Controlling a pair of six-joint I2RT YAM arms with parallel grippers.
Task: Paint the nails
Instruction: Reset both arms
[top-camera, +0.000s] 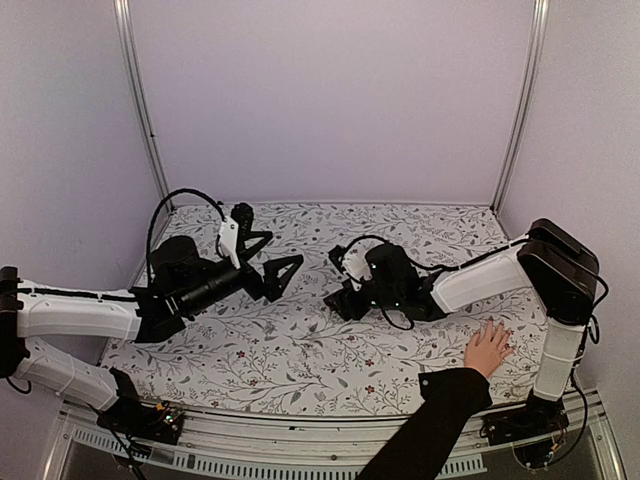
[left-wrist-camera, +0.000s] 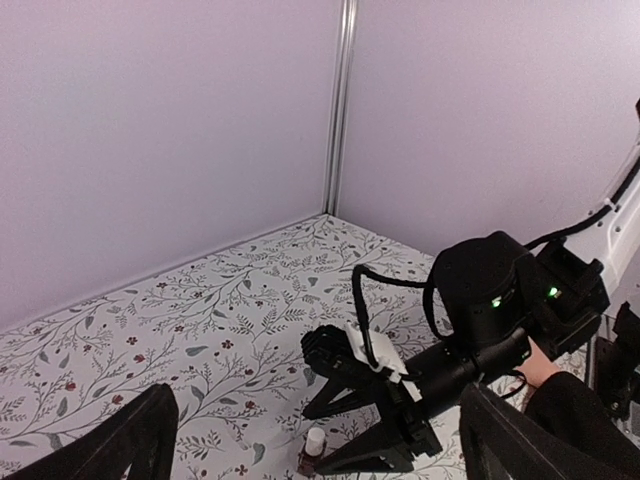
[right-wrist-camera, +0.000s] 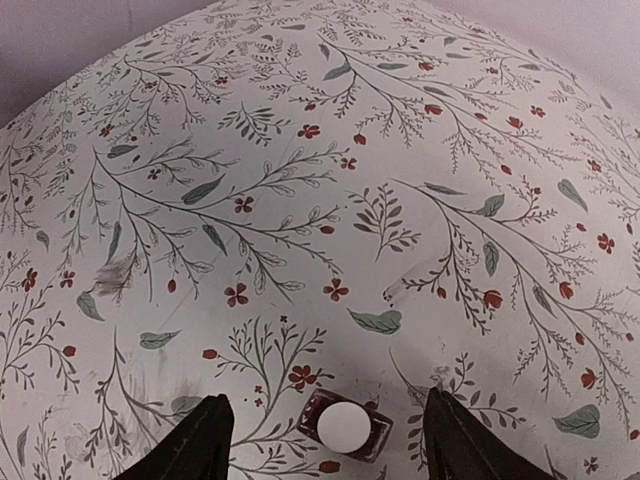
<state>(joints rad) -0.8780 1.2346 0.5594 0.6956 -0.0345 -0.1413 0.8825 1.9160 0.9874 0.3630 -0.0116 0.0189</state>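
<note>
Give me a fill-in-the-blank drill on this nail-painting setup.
The small bottle has a ___ cap. It stands between the fingers of the ___ robot hand. The person's hand comes from a ___ sleeve. Missing words: white, right, black.

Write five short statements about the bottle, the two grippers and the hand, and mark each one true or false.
1. The bottle stands upright on the floral cloth with its white cap on. True.
2. The right gripper is clamped on the bottle. False: its jaws stand open on either side of it, with gaps.
3. The left gripper is open and holds nothing. True.
4. The hand lies at the table's far left corner. False: it lies at the near right, beside the right arm's base.
5. The sleeve is white. False: it is black.
</note>
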